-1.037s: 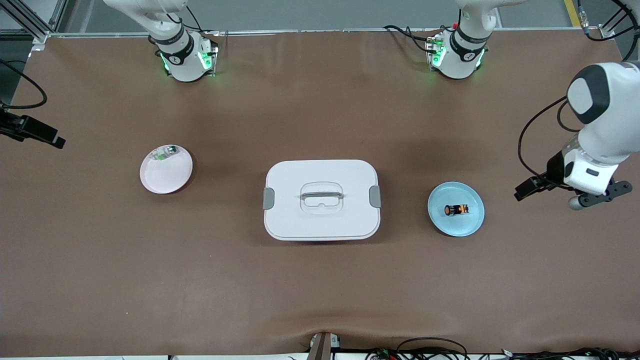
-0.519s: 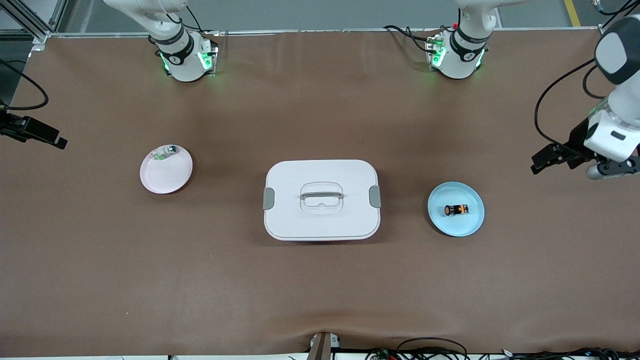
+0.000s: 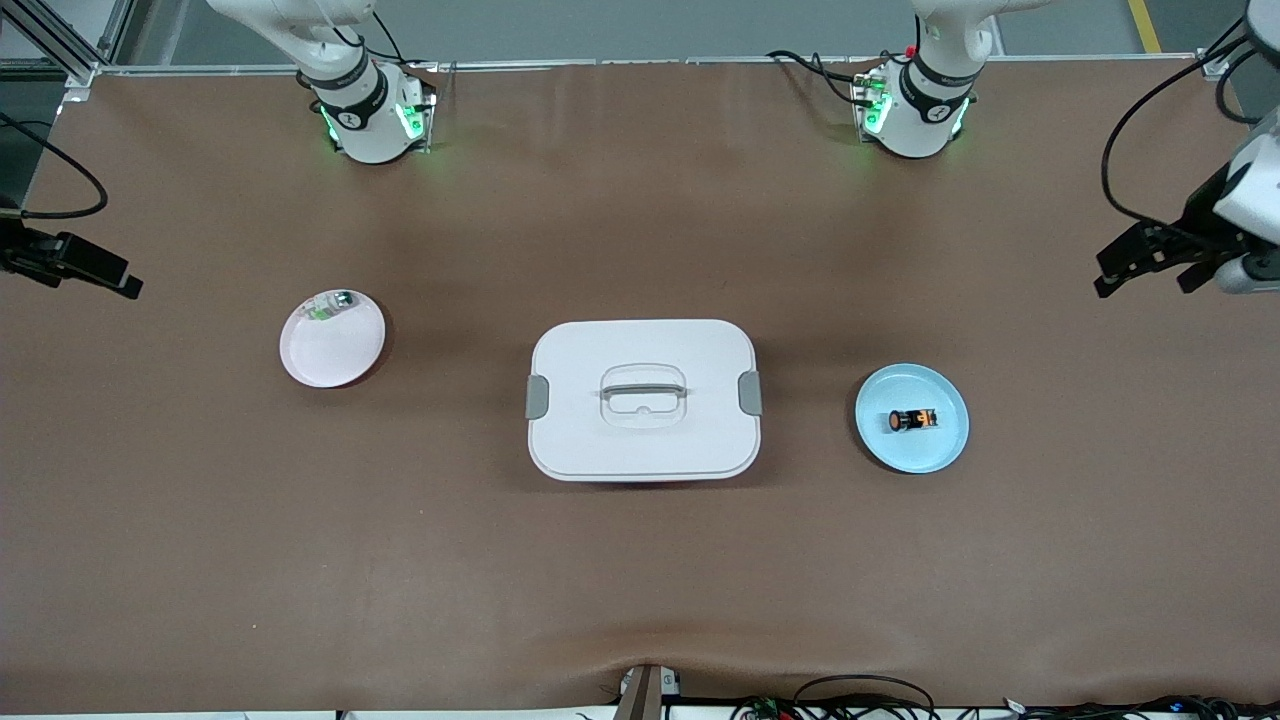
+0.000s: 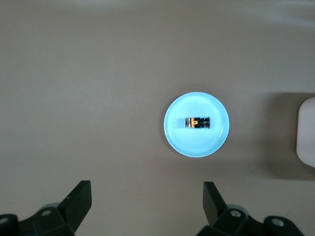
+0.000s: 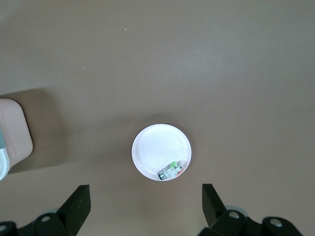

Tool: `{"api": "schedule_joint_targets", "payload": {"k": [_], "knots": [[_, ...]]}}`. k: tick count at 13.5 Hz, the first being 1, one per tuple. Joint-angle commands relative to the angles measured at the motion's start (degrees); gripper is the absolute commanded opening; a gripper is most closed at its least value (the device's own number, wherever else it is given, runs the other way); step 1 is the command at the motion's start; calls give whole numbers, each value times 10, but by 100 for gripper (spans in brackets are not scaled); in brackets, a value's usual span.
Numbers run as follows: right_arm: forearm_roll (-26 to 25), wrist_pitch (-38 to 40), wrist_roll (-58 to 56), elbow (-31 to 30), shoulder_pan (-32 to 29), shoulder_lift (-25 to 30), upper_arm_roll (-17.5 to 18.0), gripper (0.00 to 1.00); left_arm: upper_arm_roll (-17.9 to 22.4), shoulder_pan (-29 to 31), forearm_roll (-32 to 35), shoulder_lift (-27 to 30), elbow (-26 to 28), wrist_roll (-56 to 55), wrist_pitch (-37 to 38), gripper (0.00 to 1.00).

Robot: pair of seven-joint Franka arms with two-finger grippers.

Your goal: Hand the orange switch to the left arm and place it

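Front view: we found the orange switch [image 3: 913, 420] lying on the blue plate [image 3: 945, 447], toward the left arm's table edge, beside the box [image 3: 643, 440]. Left gripper [image 4: 145, 196] and right gripper [image 5: 144, 196] hung spread, empty. We judged it light, rigid, roll-prone; grip across its barrel.

Even overhead light, soft shadows, slight blur in wrist views
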State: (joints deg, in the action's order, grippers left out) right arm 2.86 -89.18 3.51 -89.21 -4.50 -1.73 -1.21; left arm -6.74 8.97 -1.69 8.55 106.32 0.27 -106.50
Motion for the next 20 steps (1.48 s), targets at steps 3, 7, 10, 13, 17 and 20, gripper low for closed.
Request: {"api": "schedule_joint_targets", "payload": {"k": [3,7,10,13,17,20], "knots": [[-8,-9,-15,-13,-1,13,2,100,113,-117,-8,-26,-69,10,22,100],[-7,-12,-11,-16,-2,13,2,100,120,-119,-6,-85,-156,10,29,100],[-6,-13,-12,-16,-3,13,1,100,120,-123,-2,-89,-165,13,50,100],[-6,-14,-13,-17,-3,13,1,100,120,-126,-2,-95,-161,11,53,100],[-6,-18,-13,-20,-4,13,1,100,118,-123,-1,-87,-166,10,68,100],[-6,-20,-13,-21,-4,13,1,100,108,-123,-1,-84,-169,3,97,100]]}}
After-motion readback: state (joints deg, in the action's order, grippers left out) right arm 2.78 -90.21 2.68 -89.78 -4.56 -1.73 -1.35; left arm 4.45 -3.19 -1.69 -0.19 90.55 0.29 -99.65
